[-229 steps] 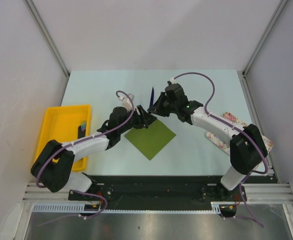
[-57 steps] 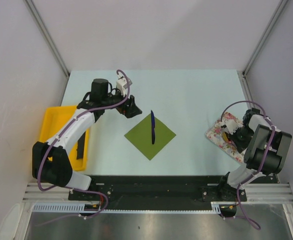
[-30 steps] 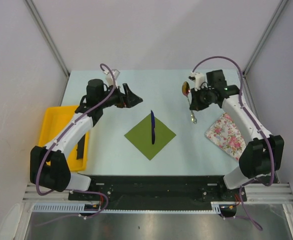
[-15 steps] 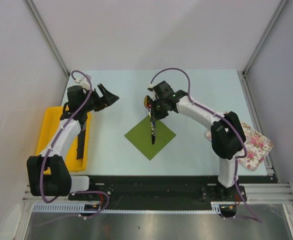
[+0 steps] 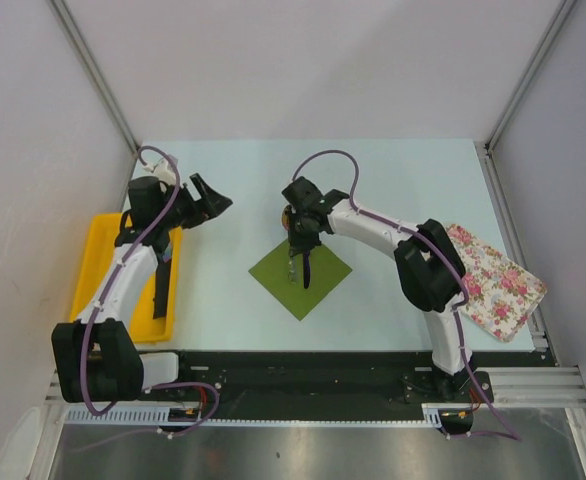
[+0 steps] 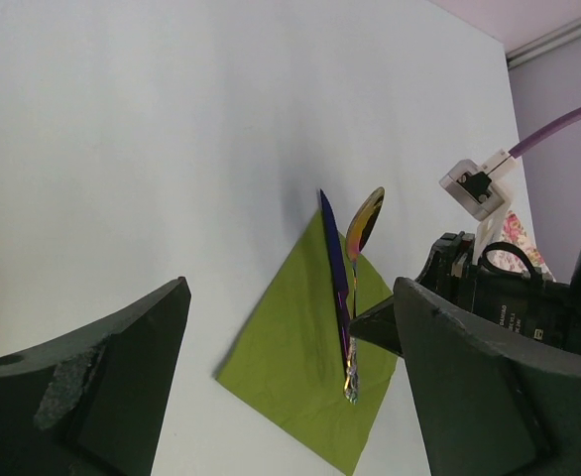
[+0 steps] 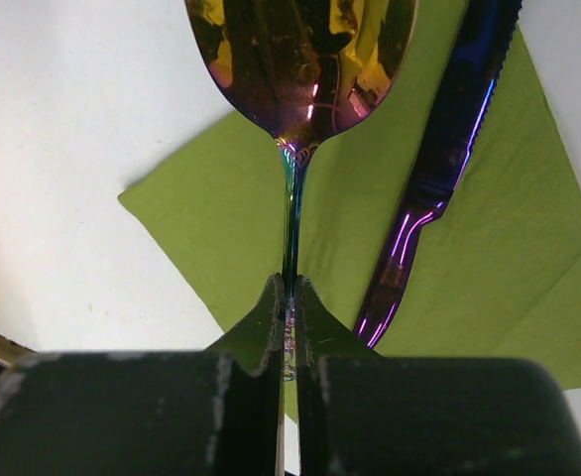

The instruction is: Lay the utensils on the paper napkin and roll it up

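Observation:
The olive-green paper napkin [image 5: 323,275] lies as a diamond mid-table. A dark blue knife [image 5: 306,262] lies on it along its diagonal. My right gripper [image 5: 295,235] is shut on the handle of the shiny gold-headed spoon [image 7: 300,59] and holds it over the napkin's left half, just left of the knife [image 7: 439,169]. In the left wrist view the spoon [image 6: 364,220] is beside the knife [image 6: 334,273] over the napkin [image 6: 290,367]. My left gripper [image 5: 209,196] is open and empty, up above the table's left side, far from the napkin.
A yellow tray [image 5: 101,262] stands at the left edge with a dark utensil [image 5: 160,287] in it. A white cloth with pink flowers [image 5: 495,280] lies at the right edge under the right arm's reach.
My right gripper has brought the spoon from the napkin's top corner down over the napkin, next to the knife. My left arm has drawn slightly back to the left.

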Tool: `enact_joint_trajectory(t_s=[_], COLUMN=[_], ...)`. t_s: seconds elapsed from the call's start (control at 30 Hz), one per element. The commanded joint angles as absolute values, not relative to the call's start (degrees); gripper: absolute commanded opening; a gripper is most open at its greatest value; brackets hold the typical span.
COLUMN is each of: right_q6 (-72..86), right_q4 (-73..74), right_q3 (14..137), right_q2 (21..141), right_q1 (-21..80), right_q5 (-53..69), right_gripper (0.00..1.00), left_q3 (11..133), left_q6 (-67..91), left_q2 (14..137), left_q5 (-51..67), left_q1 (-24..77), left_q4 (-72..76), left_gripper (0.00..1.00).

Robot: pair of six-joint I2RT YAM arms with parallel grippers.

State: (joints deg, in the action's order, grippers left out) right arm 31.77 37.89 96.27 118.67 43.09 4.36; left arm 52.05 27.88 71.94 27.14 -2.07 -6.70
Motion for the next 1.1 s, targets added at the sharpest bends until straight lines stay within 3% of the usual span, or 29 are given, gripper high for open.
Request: enact_joint_trajectory(t_s=[0.0,0.6,1.07], right_q6=[34.4,35.5,35.7], right_q4=[38.1,39.0,39.2], right_q3=[97.2,96.1,95.2], right_q2=[119.1,122.0,122.8], right_q1=[43.3,43.6,43.9], right_q5=[1.7,-1.4,-1.6], right_gripper=[0.00,0.00,0.07], left_q3=[50.8,50.7,50.6], left_q6=[26.4,25.9,25.6], left_q2=[69.6,71.8,73.0], left_q5=[27.3,28.7,29.1], left_q1=[-2.5,-3.6,-4.2], left_q4=[-6.3,-6.7,-6.8], left_gripper=[0.89,0.89,0.89])
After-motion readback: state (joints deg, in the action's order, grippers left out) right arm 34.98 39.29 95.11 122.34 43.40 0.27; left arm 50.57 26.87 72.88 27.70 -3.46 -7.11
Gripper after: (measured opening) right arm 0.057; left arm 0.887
